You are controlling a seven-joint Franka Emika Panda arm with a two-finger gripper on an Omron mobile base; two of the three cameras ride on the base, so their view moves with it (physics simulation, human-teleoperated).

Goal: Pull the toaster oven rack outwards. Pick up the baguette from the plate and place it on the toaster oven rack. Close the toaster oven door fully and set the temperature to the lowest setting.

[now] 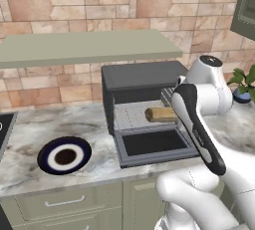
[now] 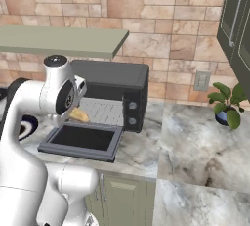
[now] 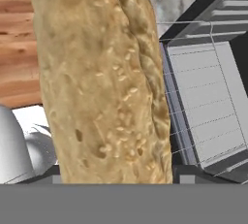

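Note:
The toaster oven stands on the counter with its door dropped flat and open. Its wire rack is pulled outwards from the cavity. The golden baguette hovers at the right side of the rack, just over it. My gripper is shut on the baguette; my forearm hides the fingers in the left base view. In the hand view the baguette looms large, with the rack to its right. The navy plate lies bare to the left of the oven.
Two round knobs sit on the oven's right panel. A potted plant stands at the back right of the counter. A grey-green shelf hangs above the oven. Dark cabinets hang at the upper right. Drawers run below the counter.

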